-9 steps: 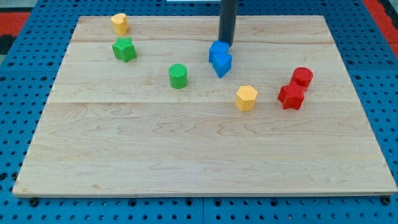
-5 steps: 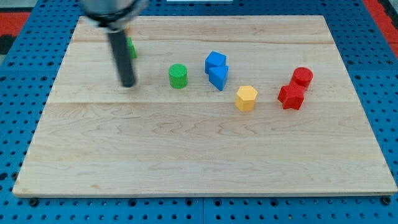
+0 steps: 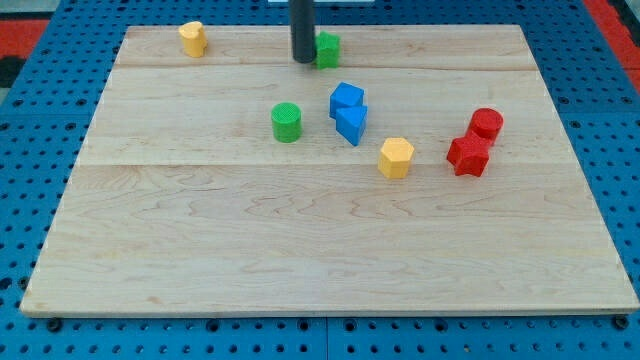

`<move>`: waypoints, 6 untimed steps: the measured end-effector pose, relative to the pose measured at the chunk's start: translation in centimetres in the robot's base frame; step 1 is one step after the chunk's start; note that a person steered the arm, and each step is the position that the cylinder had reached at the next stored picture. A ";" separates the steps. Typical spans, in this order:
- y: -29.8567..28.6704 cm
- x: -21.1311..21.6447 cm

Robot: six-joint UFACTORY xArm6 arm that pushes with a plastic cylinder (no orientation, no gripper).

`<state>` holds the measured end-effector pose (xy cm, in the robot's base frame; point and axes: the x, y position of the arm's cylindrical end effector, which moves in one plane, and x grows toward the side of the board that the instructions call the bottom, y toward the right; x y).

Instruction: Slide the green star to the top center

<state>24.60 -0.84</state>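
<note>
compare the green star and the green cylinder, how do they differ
The green star sits near the view's top centre; the green cylinder sits lower and a little to the left. The star is lobed, though partly hidden by my rod; the cylinder is round with a flat top and fully visible. My tip is right beside the star, on its left, and well clear of the cylinder. Both are the same green.

No readable text, labels, brands, numbers or signs appear anywhere in the view. The wooden board (image 3: 300, 250), the coloured blocks on it and the dark rod carry no markings. The blue pegboard (image 3: 30, 200) around the board shows only plain rows of holes.
</note>
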 end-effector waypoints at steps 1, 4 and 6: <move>2.3 -0.1; 9.8 -2.1; 7.3 -1.6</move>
<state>22.98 6.41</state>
